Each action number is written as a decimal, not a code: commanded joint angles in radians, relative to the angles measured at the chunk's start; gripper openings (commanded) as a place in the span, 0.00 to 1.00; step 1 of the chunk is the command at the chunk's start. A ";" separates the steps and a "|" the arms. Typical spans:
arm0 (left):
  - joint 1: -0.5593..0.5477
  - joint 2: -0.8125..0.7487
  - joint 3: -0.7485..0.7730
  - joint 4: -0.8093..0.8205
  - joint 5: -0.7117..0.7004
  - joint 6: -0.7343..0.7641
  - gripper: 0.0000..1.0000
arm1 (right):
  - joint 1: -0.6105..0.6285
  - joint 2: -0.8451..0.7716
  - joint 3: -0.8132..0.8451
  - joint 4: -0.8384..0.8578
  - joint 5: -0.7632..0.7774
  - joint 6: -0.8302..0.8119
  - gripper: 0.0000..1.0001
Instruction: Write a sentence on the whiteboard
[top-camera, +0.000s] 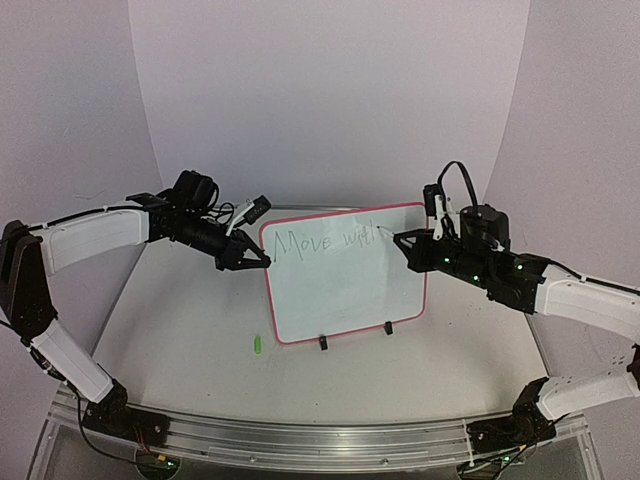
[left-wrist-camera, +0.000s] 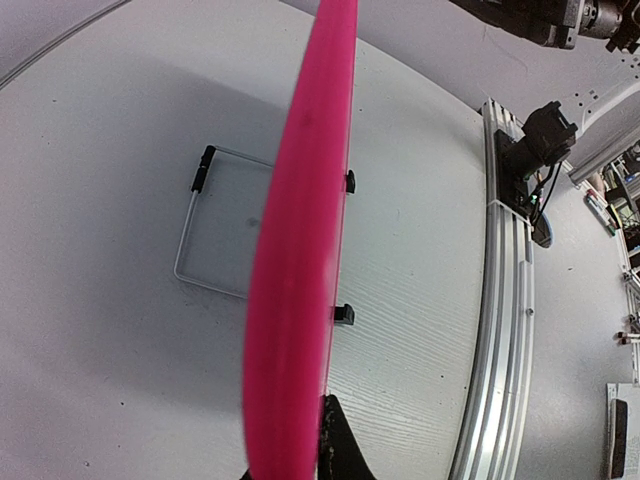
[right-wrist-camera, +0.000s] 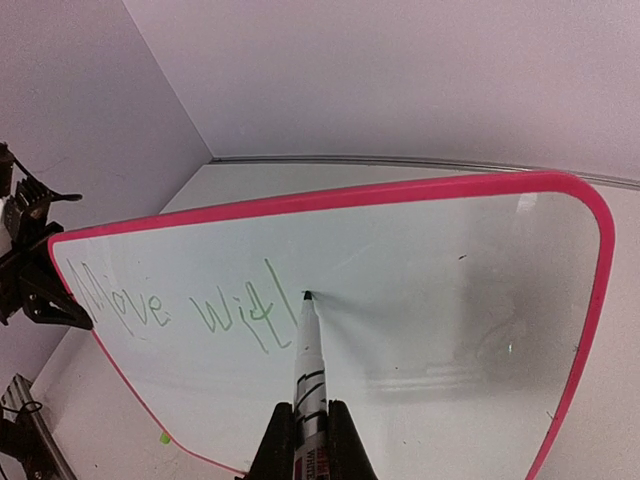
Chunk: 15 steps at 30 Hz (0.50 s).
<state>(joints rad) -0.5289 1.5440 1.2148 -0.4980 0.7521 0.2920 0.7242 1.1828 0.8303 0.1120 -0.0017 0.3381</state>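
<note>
The whiteboard (top-camera: 350, 290) stands upright mid-table on black clip feet (top-camera: 323, 343), its frame pink-red. The sentence (top-camera: 320, 242) is thin green handwriting along the top that reads "Move wit"; the right wrist view shows the sentence (right-wrist-camera: 180, 305) too. My left gripper (top-camera: 262, 260) is shut on the board's left edge. In the left wrist view that edge is a blurred pink band (left-wrist-camera: 295, 300), and one finger (left-wrist-camera: 340, 440) presses against its side. My right gripper (right-wrist-camera: 311, 405) is shut on a white marker (right-wrist-camera: 308, 360), whose tip touches the board just right of the last letter.
A small green cap (top-camera: 256, 344) lies on the table just left of the board's lower left corner. The wire stand (left-wrist-camera: 215, 220) rests flat behind the board. An aluminium rail (top-camera: 320, 440) runs along the near edge. White backdrop walls close in behind and at both sides.
</note>
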 joint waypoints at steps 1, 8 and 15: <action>0.006 0.021 0.005 -0.020 -0.072 0.049 0.00 | -0.005 -0.025 0.012 0.017 0.063 0.014 0.00; 0.006 0.019 0.005 -0.019 -0.073 0.050 0.00 | -0.005 -0.029 0.002 0.006 0.063 0.022 0.00; 0.006 0.018 0.005 -0.020 -0.072 0.049 0.00 | -0.005 -0.035 -0.028 -0.006 0.058 0.048 0.00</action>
<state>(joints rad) -0.5289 1.5440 1.2148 -0.4980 0.7521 0.2920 0.7242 1.1690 0.8235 0.1106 0.0355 0.3594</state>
